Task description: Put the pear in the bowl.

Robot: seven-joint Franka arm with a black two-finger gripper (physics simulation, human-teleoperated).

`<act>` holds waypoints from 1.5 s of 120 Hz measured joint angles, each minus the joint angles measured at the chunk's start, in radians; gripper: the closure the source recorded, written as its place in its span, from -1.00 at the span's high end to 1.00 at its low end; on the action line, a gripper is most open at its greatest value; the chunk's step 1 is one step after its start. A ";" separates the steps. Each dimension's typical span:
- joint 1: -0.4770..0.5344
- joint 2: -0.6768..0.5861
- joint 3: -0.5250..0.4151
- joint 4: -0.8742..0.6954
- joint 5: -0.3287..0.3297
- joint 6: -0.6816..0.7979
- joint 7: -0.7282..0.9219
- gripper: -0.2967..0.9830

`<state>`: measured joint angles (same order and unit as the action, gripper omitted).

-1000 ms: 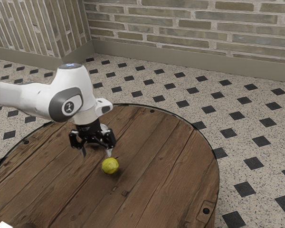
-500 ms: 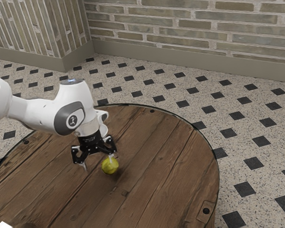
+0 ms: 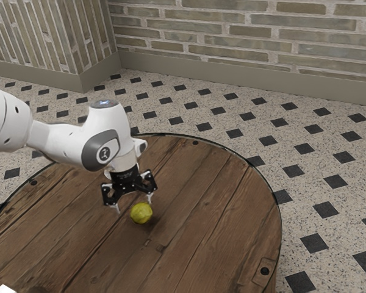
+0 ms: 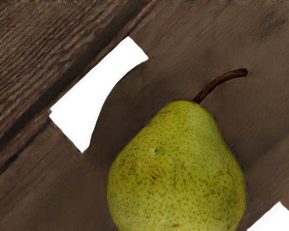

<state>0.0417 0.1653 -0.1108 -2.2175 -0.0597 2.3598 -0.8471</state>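
Since the earlier exterior frame, the gripper (image 3: pixel 134 206) and the arm (image 3: pixel 105 135) had shifted toward the exterior view's right. The pear (image 3: pixel 141 213) had not moved.

Gripper state: fingers apart, pointing down, nothing clamped. Pear location: on the round wooden table (image 3: pixel 195 213), just beside the fingertips and not in the bowl.

Purpose of position: the hand was probably being centred over the fruit before a grasp. The spread presumably provided clearance for one finger on each side of the body. The pear lay on its side, its stem (image 4: pixel 220 83) extending clear of the rounded flesh; a grip across the body would likely have avoided the stem. Closing off-centre could have rolled the fruit.

Markings: a round emblem (image 3: pixel 104 154) was fitted in the dark grey joint cover (image 3: pixel 99 146); its symbol was too small to identify. Faint pale marks on the black gripper housing could not be read. The pear's visible skin carried natural speckles and brown scuffs, with no label or writing.
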 joint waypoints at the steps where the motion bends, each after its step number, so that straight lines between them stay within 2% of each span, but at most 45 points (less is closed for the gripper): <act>1: 0.000 0.003 0.000 0.002 0.002 0.000 0.001 0.54; 54: 0.007 0.091 0.006 0.076 0.049 0.003 0.060 0.54; 132: -0.008 0.151 0.005 0.079 0.051 0.022 0.083 0.50; 180: -0.009 0.146 0.004 0.079 0.055 0.029 0.086 0.10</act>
<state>0.0329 0.3112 -0.1068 -2.1387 -0.0051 2.3885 -0.7613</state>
